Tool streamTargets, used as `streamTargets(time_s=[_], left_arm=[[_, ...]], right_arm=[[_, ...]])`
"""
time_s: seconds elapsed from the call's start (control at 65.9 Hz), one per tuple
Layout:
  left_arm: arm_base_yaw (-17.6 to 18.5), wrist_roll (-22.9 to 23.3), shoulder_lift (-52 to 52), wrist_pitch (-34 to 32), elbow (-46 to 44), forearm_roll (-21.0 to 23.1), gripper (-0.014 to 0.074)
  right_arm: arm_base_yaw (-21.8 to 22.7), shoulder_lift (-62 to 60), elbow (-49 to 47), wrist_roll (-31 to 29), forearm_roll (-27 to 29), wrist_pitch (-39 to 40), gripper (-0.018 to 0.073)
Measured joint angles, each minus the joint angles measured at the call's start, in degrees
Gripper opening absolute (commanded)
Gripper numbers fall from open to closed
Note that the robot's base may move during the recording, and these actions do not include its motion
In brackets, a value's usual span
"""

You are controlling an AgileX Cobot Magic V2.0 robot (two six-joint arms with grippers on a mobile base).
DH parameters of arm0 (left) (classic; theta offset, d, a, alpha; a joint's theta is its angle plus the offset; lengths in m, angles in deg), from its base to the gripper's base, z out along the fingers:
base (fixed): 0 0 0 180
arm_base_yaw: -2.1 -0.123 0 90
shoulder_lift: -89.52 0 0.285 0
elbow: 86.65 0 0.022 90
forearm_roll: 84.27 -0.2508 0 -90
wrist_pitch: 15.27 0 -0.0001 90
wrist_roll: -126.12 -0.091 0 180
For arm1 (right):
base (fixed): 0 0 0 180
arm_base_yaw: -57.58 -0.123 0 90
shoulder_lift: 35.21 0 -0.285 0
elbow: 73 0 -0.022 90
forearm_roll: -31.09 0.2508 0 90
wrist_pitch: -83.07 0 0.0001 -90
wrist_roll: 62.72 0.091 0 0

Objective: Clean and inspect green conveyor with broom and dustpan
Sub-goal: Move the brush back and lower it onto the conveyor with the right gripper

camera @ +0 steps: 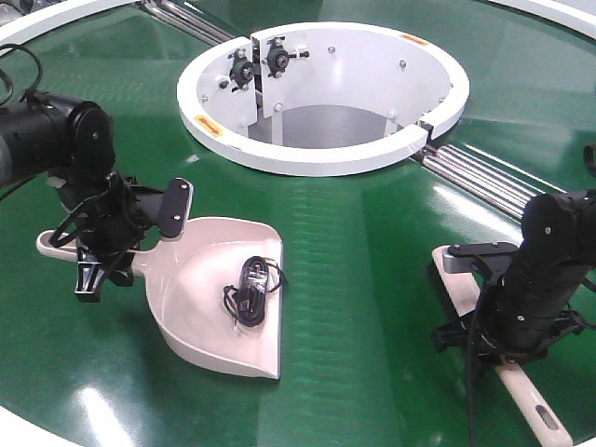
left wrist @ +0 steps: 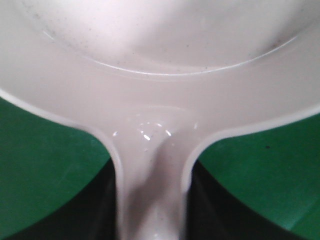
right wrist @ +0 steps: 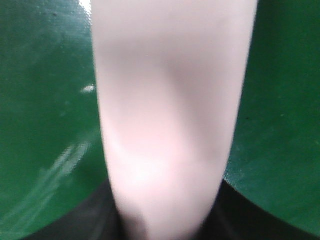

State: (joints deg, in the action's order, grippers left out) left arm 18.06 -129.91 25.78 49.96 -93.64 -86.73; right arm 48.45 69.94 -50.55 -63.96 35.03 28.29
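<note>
The pale pink dustpan (camera: 219, 298) lies flat on the green conveyor (camera: 354, 279), its mouth facing right. A black bundled cable (camera: 250, 291) rests inside the pan. My left gripper (camera: 116, 251) is shut on the dustpan's handle (left wrist: 150, 200), and dark fingers (left wrist: 95, 210) press both sides of it in the left wrist view. The broom (camera: 452, 289) lies low at the right, dark bristles toward the dustpan and its slotted handle end (camera: 542, 417) toward the front edge. My right gripper (camera: 494, 340) is shut on the broom handle (right wrist: 165, 125), which fills the blurred right wrist view.
A white ring-shaped housing (camera: 321, 93) with an open centre stands behind the tools. Metal rollers (camera: 484, 177) run from it toward the right, and more rollers (camera: 191, 19) at the back left. The belt's white rim (camera: 28, 424) shows at the front left.
</note>
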Motion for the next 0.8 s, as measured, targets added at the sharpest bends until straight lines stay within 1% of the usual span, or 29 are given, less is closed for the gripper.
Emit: streamTargets(time_s=[0.531,0.667,0.804], left_arm=[[0.00,0.00,0.00,-0.22,0.00,-0.05,0.0004],[0.00,0.00,0.00,-0.22,0.00,-0.20,0.0044],[0.00,0.00,0.00,-0.15,0.00,-0.20,0.0131]], right_arm=[[0.00,0.00,0.00,0.00,0.00,0.21,0.0056],[0.00,0.00,0.00,0.00,-0.16,0.21,0.0081],[0.00,0.00,0.00,-0.11,-0.16,0.21,0.0137]])
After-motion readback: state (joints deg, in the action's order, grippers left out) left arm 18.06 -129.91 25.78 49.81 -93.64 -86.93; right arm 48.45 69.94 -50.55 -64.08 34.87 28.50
